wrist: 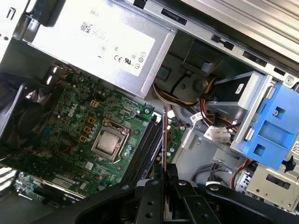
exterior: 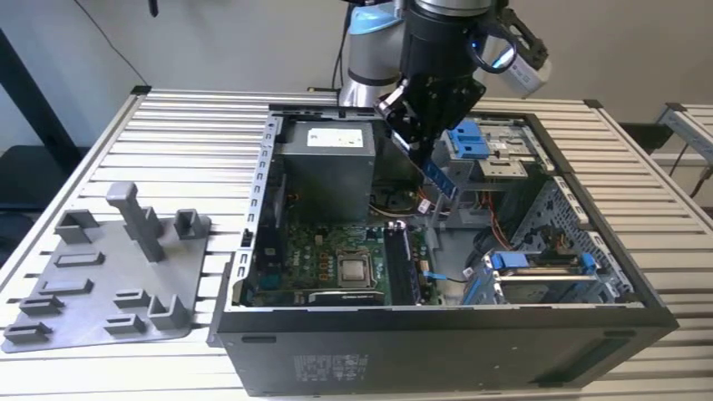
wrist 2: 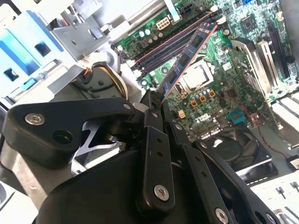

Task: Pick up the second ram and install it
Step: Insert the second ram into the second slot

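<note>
The second ram is a thin dark strip with blue labels, and my gripper is shut on its middle. It hangs tilted above the inside of the open black computer case, over the right side of the motherboard. In the second wrist view the ram sticks out from between my fingers towards the long memory slots. In the first wrist view the ram appears edge-on, just beside the slots and above them.
A grey power supply stands at the case's back. Blue drive brackets and a drive cage fill the case's right side, with cable bundles near the slots. A grey tray with posts lies on the slatted table at the exterior view's left.
</note>
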`<act>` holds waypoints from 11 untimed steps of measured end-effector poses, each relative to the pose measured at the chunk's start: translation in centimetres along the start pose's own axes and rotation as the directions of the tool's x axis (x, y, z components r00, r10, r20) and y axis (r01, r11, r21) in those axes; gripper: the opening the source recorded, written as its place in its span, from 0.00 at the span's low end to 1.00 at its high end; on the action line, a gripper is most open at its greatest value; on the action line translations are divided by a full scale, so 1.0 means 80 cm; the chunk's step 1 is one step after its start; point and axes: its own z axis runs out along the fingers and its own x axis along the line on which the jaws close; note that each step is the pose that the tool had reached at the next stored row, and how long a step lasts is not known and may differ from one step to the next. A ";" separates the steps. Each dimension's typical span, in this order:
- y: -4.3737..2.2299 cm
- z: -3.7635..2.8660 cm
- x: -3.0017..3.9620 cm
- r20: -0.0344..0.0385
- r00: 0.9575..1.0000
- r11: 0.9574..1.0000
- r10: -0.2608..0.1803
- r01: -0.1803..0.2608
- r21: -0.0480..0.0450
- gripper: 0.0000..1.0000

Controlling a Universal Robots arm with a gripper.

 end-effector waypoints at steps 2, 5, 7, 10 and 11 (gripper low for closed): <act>-0.0001 0.0008 -0.0002 0.000 1.000 1.000 0.016 -0.016 0.001 0.14; -0.0002 0.0018 -0.0003 0.000 0.999 0.999 0.045 -0.045 0.002 0.14; -0.0002 0.0026 -0.0004 0.001 0.997 0.997 0.071 -0.071 0.003 0.14; -0.0002 0.0036 -0.0003 0.001 0.994 0.994 0.112 -0.112 0.004 0.14; -0.0002 0.0039 -0.0003 0.001 0.992 0.992 0.126 -0.126 0.005 0.14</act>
